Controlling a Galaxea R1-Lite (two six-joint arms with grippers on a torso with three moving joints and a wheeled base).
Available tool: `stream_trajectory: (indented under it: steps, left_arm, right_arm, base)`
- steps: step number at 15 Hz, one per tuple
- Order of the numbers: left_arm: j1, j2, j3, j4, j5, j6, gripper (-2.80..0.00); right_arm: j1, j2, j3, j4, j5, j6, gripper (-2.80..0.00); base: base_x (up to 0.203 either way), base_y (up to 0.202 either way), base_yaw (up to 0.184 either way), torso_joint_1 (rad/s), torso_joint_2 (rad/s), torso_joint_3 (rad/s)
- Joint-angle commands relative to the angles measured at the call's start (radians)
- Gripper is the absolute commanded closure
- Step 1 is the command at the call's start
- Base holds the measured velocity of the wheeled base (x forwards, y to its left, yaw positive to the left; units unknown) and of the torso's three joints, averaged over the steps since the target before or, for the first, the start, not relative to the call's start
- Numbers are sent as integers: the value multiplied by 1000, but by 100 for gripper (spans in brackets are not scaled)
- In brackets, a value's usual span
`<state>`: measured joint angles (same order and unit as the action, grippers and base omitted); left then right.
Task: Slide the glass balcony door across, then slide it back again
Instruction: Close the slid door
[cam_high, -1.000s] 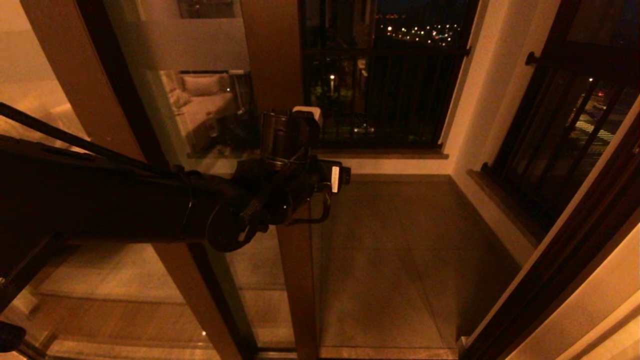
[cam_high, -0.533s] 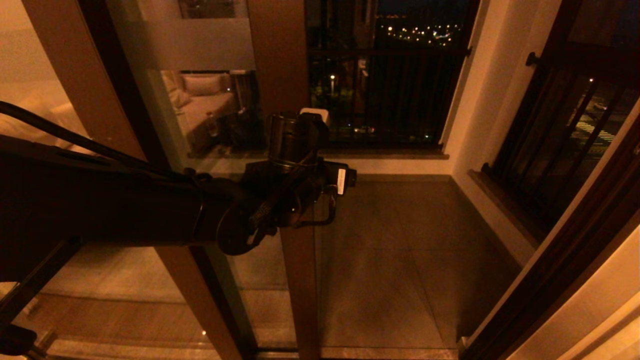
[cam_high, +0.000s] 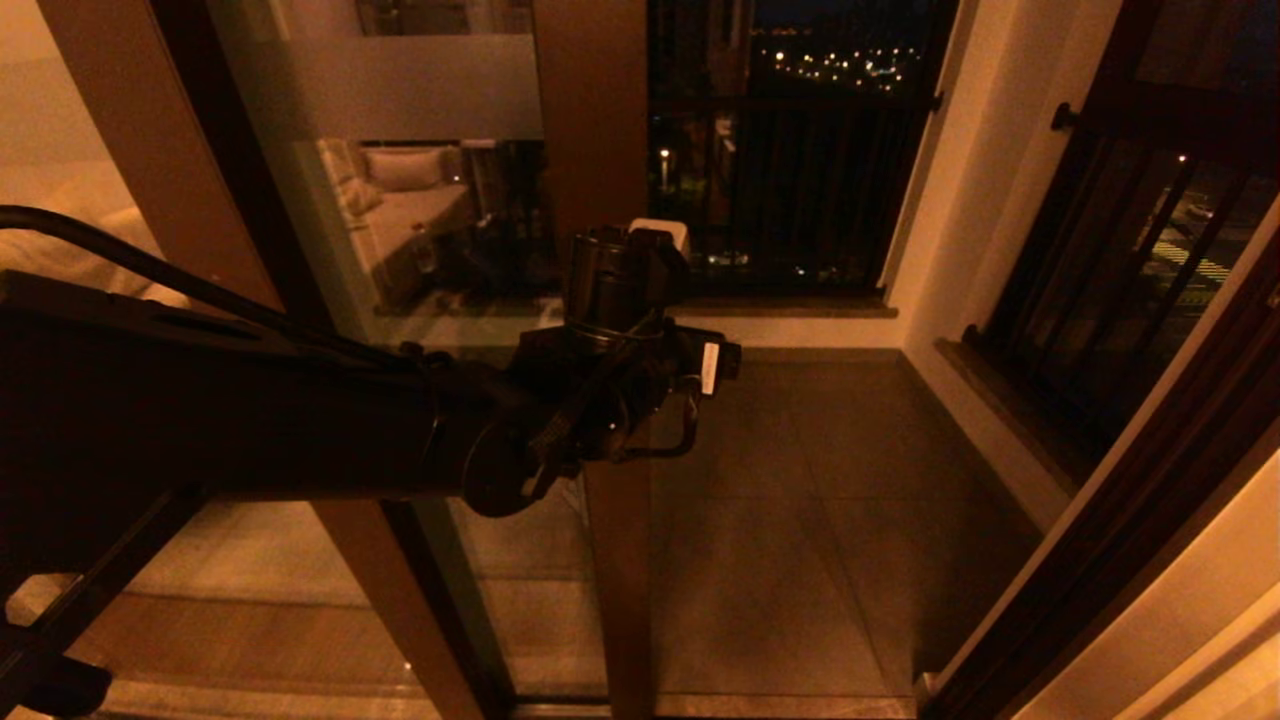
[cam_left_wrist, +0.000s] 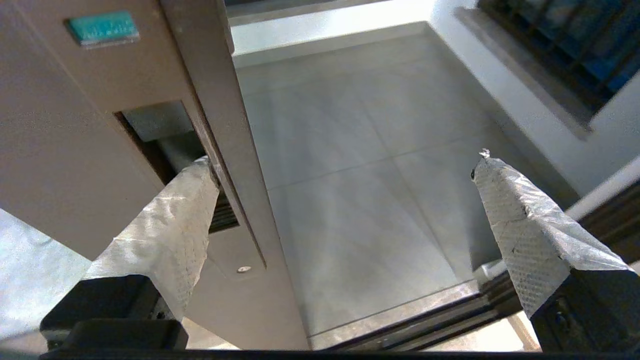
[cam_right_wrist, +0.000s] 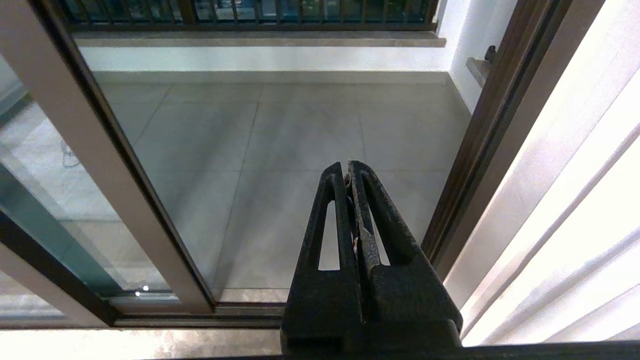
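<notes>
Nearest, low by the threshold: black two-fingered right gripper (cam_right_wrist: 348, 170), fingers pressed together, holding nothing, parked and well apart from any handle.

Next out, reaching across from the robot's left: left gripper with silver-taped fingers (cam_left_wrist: 344, 162), spread wide, pinching nothing. One taped finger (cam_left_wrist: 165, 230) tucked into the slim dark recessed handle slot (cam_left_wrist: 155, 125), tip against the slot's edge; the other out in open air over the pale tiled balcony floor (cam_left_wrist: 360, 215).

Just beyond that finger: the tall glass balcony door in its brown frame (cam_high: 592, 130), frosted band near the top, stile upright from floor track to above view. So: long axis vertical, door on the hooked finger's side, travel sideways toward the dark brown jamb (cam_high: 1130, 500) on the robot's right. Left arm clearly nearer; likely a push by one finger rather than a grasp.

Farther off: open gap, then dark barred balcony railing (cam_high: 800, 180) and city lights.

Compared with a second ago in the head view: stile and wrist both shifted rightward together, gap to the jamb narrower, finger spread unchanged, right arm unmoved.
</notes>
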<state>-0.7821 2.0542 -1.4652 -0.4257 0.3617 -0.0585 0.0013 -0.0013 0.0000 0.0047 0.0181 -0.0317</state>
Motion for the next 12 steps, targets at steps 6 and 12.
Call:
stream_trajectory:
  steps: [6, 12]
  left_arm:
    - [-5, 69, -80, 3, 10, -2, -280]
    - [-21, 120, -159, 7, 8, 6, -280]
  right_arm:
    - [0, -2, 2, 0, 0, -1, 0]
    - [0, -2, 2, 0, 0, -1, 0]
  base:
    - [0, 0, 0, 0, 0, 0]
    - [0, 0, 0, 0, 0, 0]
